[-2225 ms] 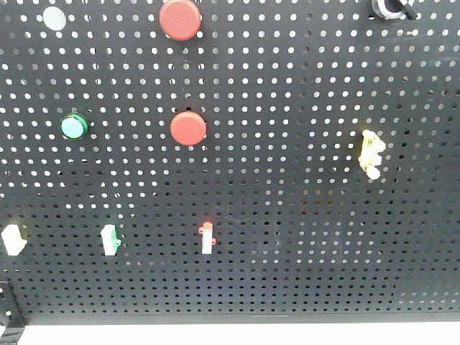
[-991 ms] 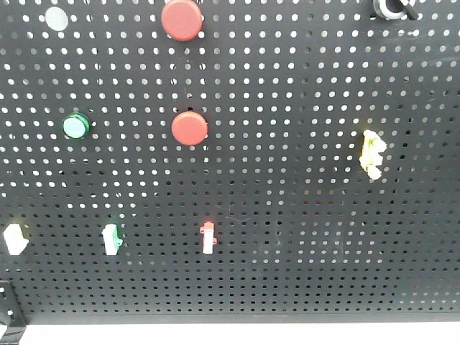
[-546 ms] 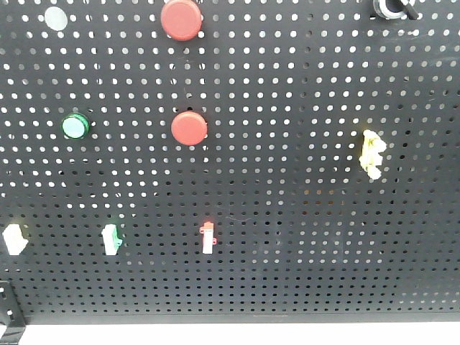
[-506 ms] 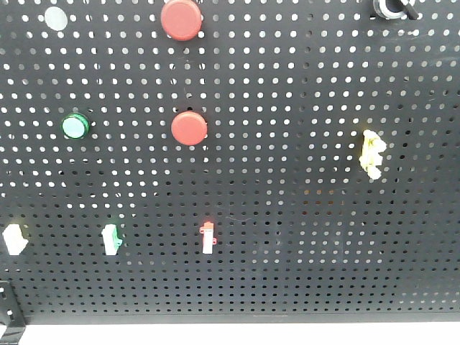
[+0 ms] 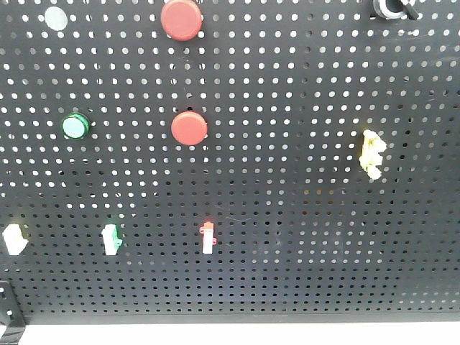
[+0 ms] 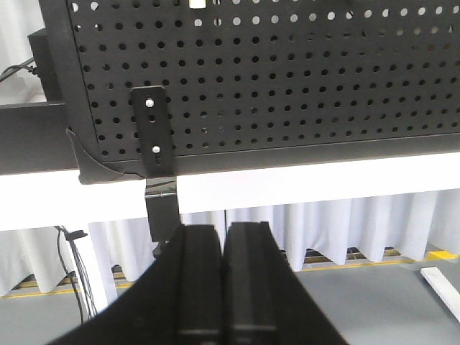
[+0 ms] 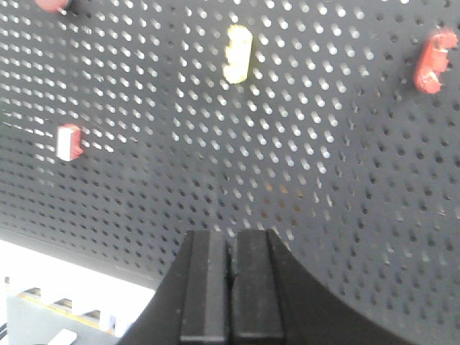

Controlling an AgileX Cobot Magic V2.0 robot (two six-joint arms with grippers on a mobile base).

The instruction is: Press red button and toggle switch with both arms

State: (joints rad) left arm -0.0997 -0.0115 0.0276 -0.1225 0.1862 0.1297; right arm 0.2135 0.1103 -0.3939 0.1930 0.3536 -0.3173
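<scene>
A black pegboard (image 5: 302, 86) fills the front view. It carries two round red buttons, one at the top (image 5: 180, 19) and one at the middle (image 5: 189, 128). A red-topped toggle switch (image 5: 208, 237) sits lower down and a yellow switch (image 5: 371, 154) at the right. No gripper shows in the front view. My left gripper (image 6: 224, 233) is shut and empty, below the pegboard's bottom edge (image 6: 287, 147). My right gripper (image 7: 231, 241) is shut and empty, in front of the board and below the yellow switch (image 7: 238, 52). The red-topped switch (image 7: 70, 141) is at its left.
A green button (image 5: 75, 126), a grey disc (image 5: 54, 17), a green-backed switch (image 5: 111, 239) and a white switch (image 5: 13, 238) sit on the board's left. A black knob (image 5: 390, 8) is at top right. A red part (image 7: 432, 61) shows in the right wrist view. A black bracket (image 6: 154, 136) hangs at the board's corner.
The front view has barely shifted; the board and its parts stay as they were. No gripper has entered that view.
</scene>
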